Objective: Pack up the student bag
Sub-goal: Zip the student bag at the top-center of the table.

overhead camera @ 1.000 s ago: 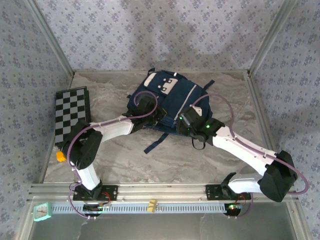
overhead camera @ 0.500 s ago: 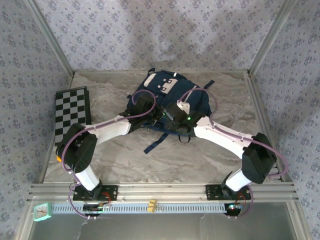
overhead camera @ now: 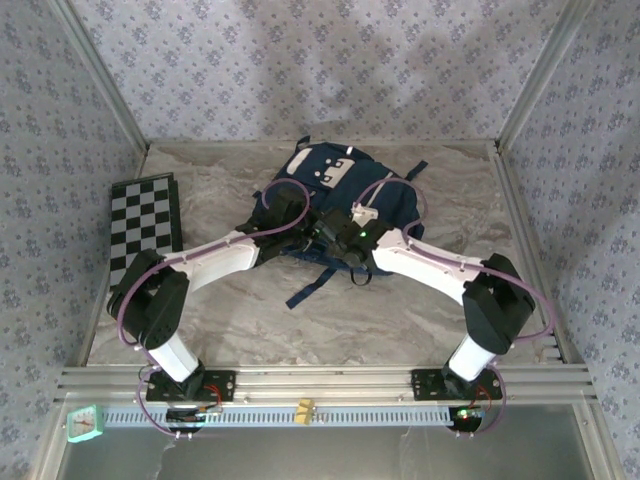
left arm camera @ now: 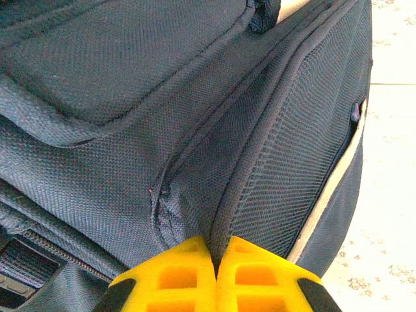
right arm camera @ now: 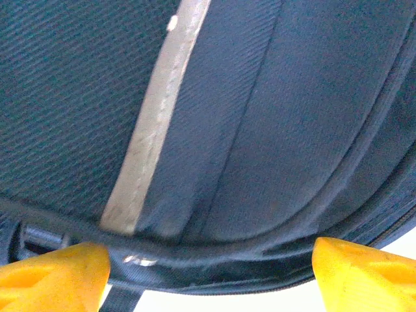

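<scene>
The step in hand is judged to be the opening of the student bag (overhead camera: 340, 185), which lies at the far middle of the bench (overhead camera: 380, 310), its white buckled panel turned away from the arms and a loose strap trailing toward them. A checkered board (overhead camera: 145, 225) lies well apart at the left.

The left gripper (left arm camera: 214, 270) is closed tight, its yellow fingertips (left arm camera: 175, 273) pressed together at the foot of a raised seam on the bag's side. A thin fold of that seam appears to be nipped between them, though the contact itself is hidden by the tips. The right gripper (right arm camera: 214, 266) is spread wide and nothing is held in it. The bag's piped near edge runs across the gap between its two fingers, with the pale stripe of the front pocket just above.

For a good grasp, the right gripper should be eased forward until the piped edge sits deep between the pads, and only then closed, so that a full bite of fabric is taken and not the piping alone. The pinch on the left should be treated as an anchor, and any pull should be made away from it, so that the bag is opened and not dragged across the bench. Thin woven fabric is likely to slip from a shallow grip.
</scene>
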